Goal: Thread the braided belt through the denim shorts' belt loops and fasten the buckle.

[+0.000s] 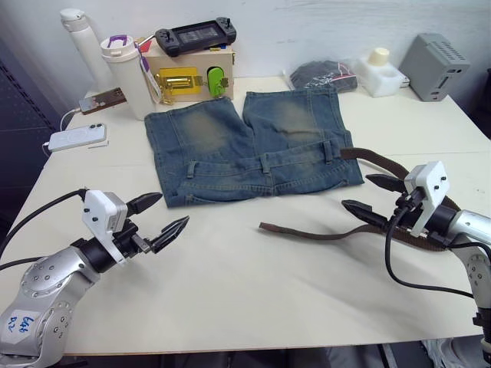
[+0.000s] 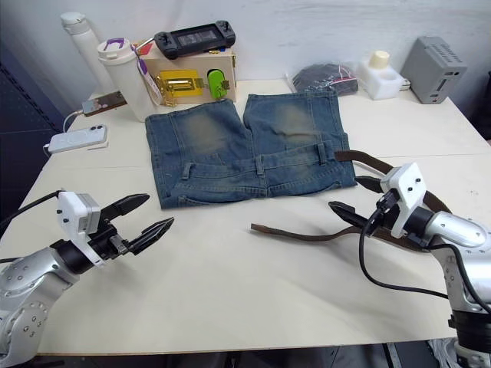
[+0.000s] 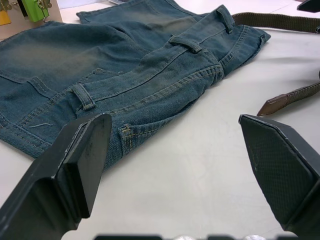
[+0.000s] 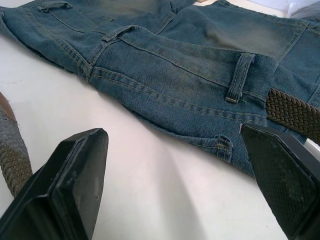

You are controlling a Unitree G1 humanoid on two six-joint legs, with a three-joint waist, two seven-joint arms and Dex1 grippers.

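The denim shorts [image 1: 245,146] lie flat on the white table with the waistband toward me. Belt loops [image 1: 265,162] stand along the waistband, one near its right end [image 4: 240,75]. The braided belt [image 1: 322,234] meets the shorts' right waist corner [image 3: 280,20], curves round under my right arm, and its brown tip [image 1: 266,227] rests on the table in front of the shorts. The buckle is hidden. My right gripper [image 1: 357,192] hangs open just right of that corner, over the belt. Near the waistband's left end, my left gripper [image 1: 157,217] is open and holds nothing.
Behind the shorts stand a wooden box with a gold latch [image 1: 192,77], a white tumbler [image 1: 126,69], a bottle [image 1: 77,31] and a game console [image 1: 196,34]. A power bank [image 1: 77,138] lies at far left. A black bagged bundle [image 1: 318,75], white container [image 1: 380,69] and grey box [image 1: 433,65] sit back right.
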